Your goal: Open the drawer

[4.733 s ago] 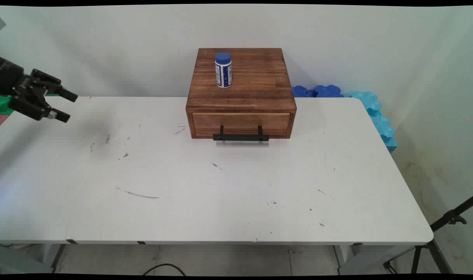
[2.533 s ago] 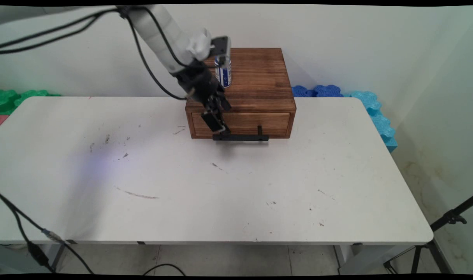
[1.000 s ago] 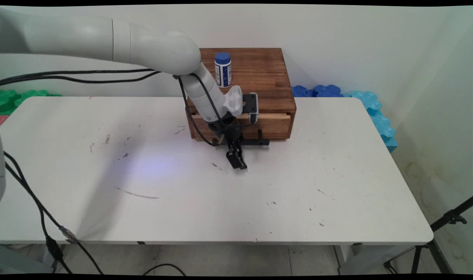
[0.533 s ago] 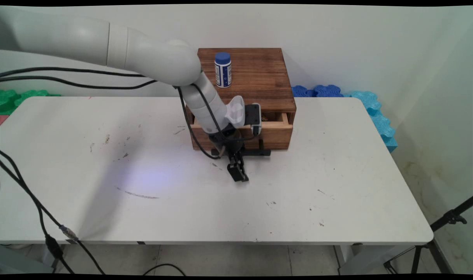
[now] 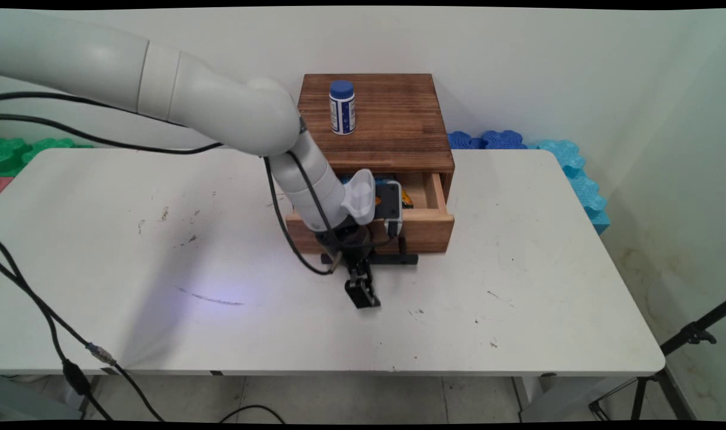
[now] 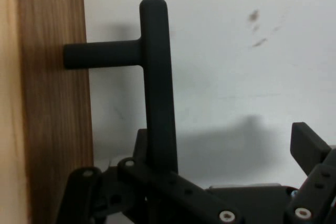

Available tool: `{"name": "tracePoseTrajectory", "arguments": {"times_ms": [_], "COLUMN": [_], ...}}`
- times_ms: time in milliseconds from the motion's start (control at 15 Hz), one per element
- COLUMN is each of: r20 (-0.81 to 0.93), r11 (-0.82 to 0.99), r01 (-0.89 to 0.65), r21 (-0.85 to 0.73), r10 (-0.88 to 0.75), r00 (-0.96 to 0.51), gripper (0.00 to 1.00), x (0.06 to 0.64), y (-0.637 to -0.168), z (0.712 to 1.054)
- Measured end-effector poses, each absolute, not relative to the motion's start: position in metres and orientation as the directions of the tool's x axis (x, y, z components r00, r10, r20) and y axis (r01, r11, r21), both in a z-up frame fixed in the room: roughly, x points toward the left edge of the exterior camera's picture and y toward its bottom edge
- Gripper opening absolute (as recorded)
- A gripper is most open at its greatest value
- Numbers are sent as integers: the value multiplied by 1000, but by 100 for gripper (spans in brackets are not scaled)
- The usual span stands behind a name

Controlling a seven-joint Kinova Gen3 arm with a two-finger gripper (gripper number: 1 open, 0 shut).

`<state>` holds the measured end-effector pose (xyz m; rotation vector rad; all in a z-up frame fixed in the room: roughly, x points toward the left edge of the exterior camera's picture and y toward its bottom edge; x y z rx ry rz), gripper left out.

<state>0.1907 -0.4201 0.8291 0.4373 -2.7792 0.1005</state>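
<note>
tool [image 5: 363, 297] spread wide, hooked behind black handle [image 6: 157, 82] of wooden drawer [image 5: 425, 224], pulled out from box [image 5: 392, 128]; blue-capped bottle [image 5: 342, 107] upright on top.

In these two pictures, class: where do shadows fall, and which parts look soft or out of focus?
Main view: the arm's soft shadow lies on the table left of the gripper. Hand view: the black handle casts a faint shadow on the table beside it; the wooden drawer front looks slightly soft.
</note>
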Motion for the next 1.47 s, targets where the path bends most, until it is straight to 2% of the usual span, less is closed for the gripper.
{"name": "tracePoseTrajectory", "arguments": {"times_ms": [1000,1467], "r20": [333,345], "r11": [961,966], "r01": [-276,-258], "r21": [8,7], "r10": [-263,-244], "r00": [-906,-906], "gripper": [100,100], "x": [164,157], "y": [-328,-304], "z": [836,840]}}
